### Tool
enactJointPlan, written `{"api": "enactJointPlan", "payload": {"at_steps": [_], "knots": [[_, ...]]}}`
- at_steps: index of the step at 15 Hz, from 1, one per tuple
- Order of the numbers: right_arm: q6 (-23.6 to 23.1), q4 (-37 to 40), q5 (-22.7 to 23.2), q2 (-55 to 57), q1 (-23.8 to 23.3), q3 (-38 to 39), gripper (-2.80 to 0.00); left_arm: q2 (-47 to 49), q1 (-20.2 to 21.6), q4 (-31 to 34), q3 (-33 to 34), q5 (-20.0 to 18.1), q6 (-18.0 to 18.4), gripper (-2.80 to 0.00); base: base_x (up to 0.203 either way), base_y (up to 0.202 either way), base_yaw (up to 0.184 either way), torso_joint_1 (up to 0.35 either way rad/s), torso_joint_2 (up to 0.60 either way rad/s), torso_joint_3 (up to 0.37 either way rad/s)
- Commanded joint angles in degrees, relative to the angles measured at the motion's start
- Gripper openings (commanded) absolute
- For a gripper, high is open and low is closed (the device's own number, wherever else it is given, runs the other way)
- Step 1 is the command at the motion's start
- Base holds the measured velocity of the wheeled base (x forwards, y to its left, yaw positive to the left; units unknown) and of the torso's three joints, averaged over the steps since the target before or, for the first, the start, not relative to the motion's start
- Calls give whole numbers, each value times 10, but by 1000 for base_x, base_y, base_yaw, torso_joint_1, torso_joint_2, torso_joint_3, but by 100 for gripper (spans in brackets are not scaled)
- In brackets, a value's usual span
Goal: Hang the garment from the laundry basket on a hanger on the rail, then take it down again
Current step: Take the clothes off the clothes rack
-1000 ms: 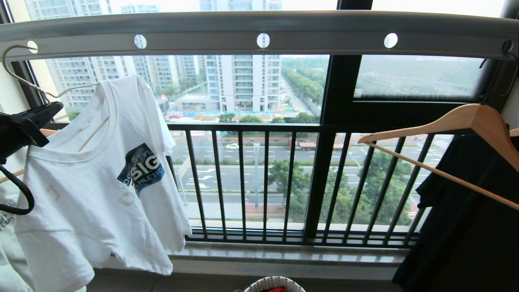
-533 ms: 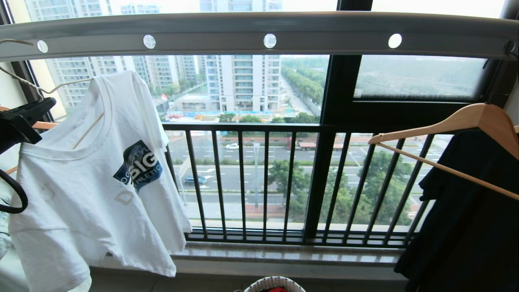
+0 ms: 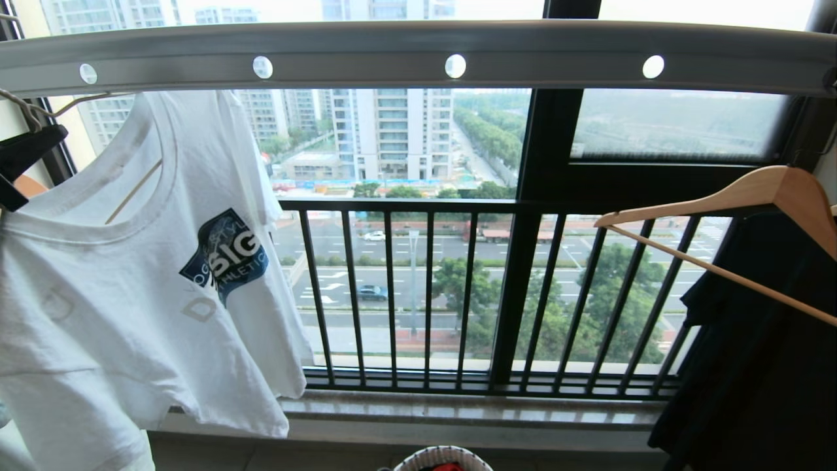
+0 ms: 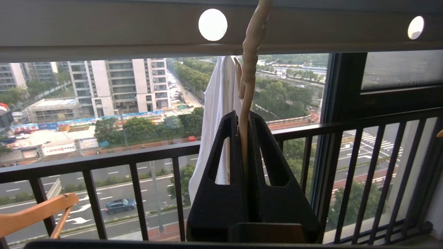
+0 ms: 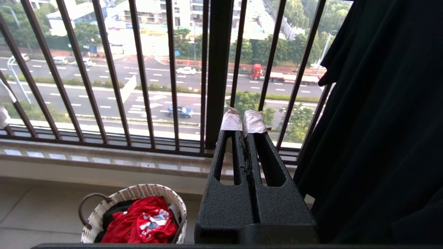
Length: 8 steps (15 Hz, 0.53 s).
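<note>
At upper left of the head view, the left gripper (image 3: 19, 163) clamps the hanger (image 4: 250, 69) carrying the T-shirt (image 3: 144, 294) just below the rail (image 3: 418, 55). Basket (image 5: 135, 214) at bottom centre; right gripper (image 5: 244, 119) closed, empty.

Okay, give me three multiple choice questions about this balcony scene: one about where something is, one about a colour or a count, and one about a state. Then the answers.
1. Where is the laundry basket?
A. On the floor below the window sill
B. Hanging from the rail
C. On the sill

2. How many round holes show in the rail in the head view?
A. Two
B. Four
C. Seven

3. What is the left tool doing?
A. Standing open, empty
B. Shut on the hanger
C. Shut on the black garment

Answers: 1 A, the right wrist view shows it on the floor under the sill. 2 B, four bright holes line the bar. 3 B, its fingers pinch the cream wire carrying the white T-shirt.
</note>
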Motion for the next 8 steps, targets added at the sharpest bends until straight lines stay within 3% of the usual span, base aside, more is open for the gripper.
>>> {"api": "enactJointPlan", "payload": {"at_steps": [1,5,7,8], "knots": [[0,0,0,0,0,0,-280,-77,9,60,0,-80,-35,-280,0,0,0,0,0,0],[0,0,0,0,0,0,-280,-164,14,296,-36,-230,-44,-280,0,0,0,0,0,0],[0,0,0,0,0,0,-280,-177,7,330,-44,-275,-45,-280,0,0,0,0,0,0],[0,0,0,0,0,0,-280,-178,-2,330,-43,-280,-45,-280,0,0,0,0,0,0]]}}
